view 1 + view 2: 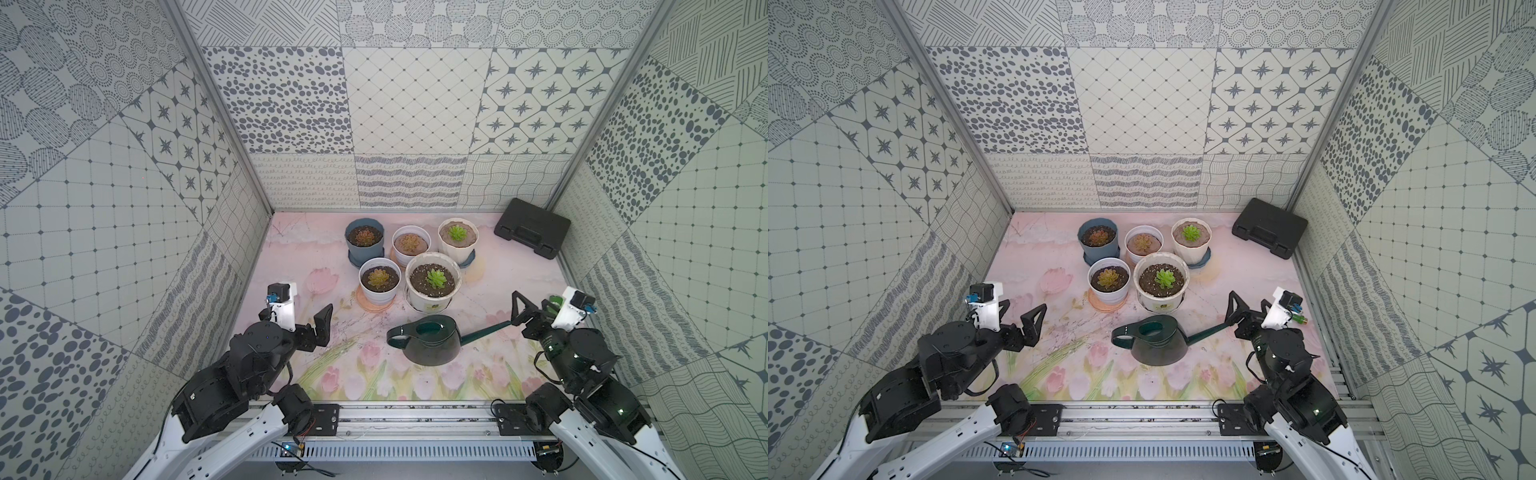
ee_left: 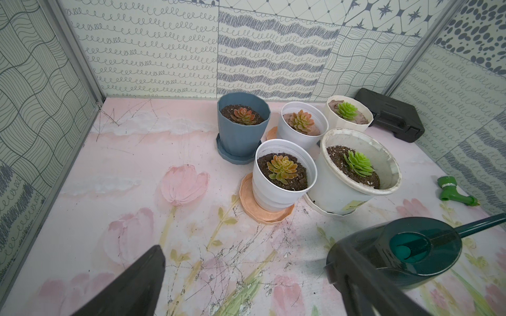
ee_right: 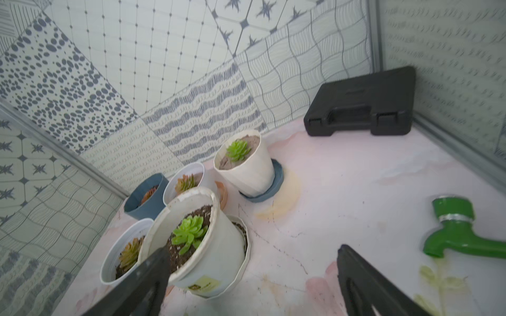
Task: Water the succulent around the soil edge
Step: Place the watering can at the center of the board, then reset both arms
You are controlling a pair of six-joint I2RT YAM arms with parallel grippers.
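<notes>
5 potted succulents (image 1: 435, 277) clustered at centre, can (image 1: 432, 345) upright just in front of them, ungripped. Left gripper (image 1: 1024, 307) and right gripper (image 1: 531, 303) both spread wide, empty, right one near spout (image 1: 486, 330) tip. Points to pouring either finished or not begun; cannot tell which.

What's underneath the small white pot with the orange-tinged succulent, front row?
A peach saucer sits under the small white pot, its rim showing around the base. The pot covers the saucer's middle.
</notes>
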